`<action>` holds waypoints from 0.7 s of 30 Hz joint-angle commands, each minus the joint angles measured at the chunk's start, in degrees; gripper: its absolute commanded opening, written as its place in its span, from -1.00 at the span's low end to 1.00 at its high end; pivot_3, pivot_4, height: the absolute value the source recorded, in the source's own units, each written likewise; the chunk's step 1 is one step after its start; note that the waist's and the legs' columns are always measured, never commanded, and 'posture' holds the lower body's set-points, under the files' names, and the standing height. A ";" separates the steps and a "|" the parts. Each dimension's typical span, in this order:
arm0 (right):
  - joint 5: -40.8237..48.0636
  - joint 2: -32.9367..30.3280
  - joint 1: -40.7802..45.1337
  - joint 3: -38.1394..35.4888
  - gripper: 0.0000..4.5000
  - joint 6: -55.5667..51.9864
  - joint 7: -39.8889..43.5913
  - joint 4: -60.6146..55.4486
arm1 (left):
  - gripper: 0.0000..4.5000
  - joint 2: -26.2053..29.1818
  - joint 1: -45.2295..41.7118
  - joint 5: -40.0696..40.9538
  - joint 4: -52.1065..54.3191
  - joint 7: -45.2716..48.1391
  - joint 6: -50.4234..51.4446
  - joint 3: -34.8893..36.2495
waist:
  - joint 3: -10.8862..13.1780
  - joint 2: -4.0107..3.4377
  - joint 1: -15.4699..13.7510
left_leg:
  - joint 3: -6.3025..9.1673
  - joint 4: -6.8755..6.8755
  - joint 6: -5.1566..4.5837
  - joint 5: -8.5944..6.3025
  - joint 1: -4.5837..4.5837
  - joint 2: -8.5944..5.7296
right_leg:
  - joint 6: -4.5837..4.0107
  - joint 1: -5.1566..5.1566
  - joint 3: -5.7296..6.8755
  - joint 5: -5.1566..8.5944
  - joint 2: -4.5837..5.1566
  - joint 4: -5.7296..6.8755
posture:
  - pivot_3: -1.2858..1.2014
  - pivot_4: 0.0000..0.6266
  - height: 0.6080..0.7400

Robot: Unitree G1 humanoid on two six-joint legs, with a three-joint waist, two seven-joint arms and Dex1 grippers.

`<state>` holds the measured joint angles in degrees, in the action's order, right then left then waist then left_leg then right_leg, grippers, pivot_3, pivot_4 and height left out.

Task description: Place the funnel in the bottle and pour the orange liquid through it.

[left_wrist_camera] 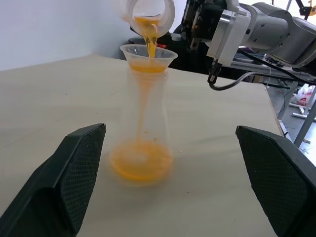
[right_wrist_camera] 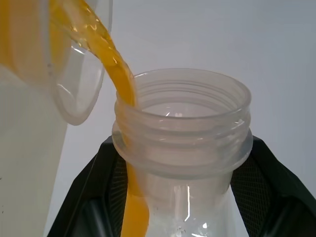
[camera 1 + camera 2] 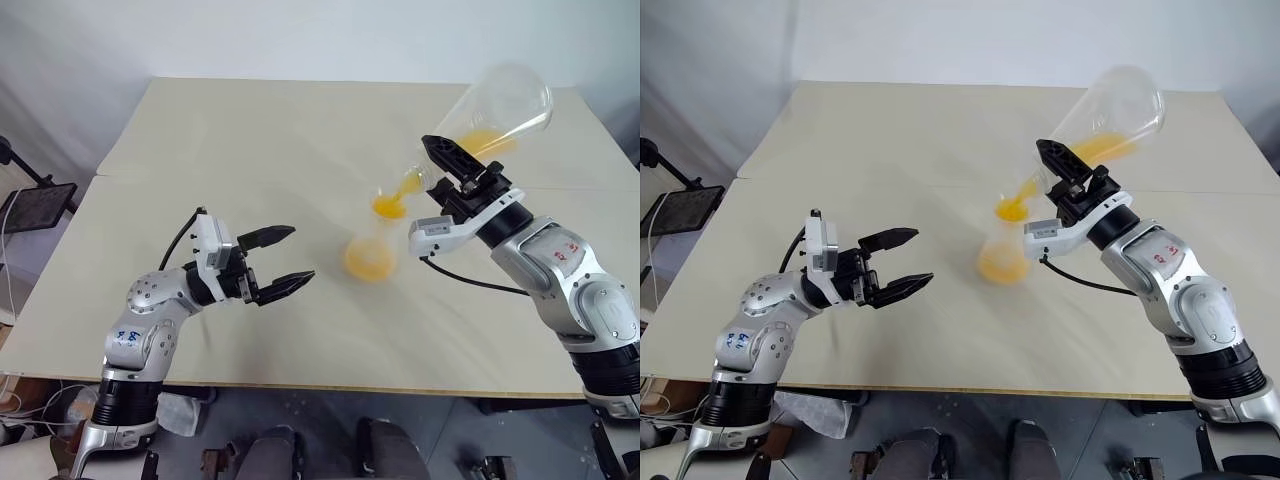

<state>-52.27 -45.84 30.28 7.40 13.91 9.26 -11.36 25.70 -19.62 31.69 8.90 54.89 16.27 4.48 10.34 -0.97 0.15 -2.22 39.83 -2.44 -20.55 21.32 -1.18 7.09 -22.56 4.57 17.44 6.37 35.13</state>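
Eye views: right gripper [image 3: 440,165] clamps tilted larger flask [image 3: 500,105], left gripper [image 3: 285,258] gapes empty | Left wrist view: orange liquid [image 1: 142,163] streams through funnel [image 1: 148,55] seated in bottle [image 1: 143,123] on table [image 1: 59,98] | Right wrist view: flask neck between fingers [image 2: 94,192].

Orange liquid [image 1: 141,165], clear bottle [image 1: 144,113], beige table [image 3: 250,140], black tool fingers [image 1: 74,168].

the bottle [image 3: 371,252] stands on the table [image 3: 250,130], the funnel [image 1: 148,57] seated in its neck. the left gripper [image 3: 283,262] is to its left, apart. the larger flask [image 3: 495,112], tilted above the funnel, is in the right gripper [image 3: 452,168], to the bottle's right.
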 commanded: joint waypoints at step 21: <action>-2.62 -1.93 0.79 -2.82 0.09 -0.06 -2.83 -0.90 | 1.00 0.04 -0.72 0.77 1.69 0.02 -1.01 0.38 | 0.00 0.00 0.01 | 0.00 0.03 0.00 0.00 0.00 0.01 | 0.00 0.00 0.00 0.00 -0.01 0.03 | 0.03 -0.52 1.00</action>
<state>-54.35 -46.70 30.28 6.84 13.80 7.77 -11.07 25.69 -19.62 31.70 8.89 54.92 16.22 4.48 10.34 -0.97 0.16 -2.22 39.85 -2.43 -20.55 21.32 -1.18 7.09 -22.56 4.57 17.44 6.36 35.16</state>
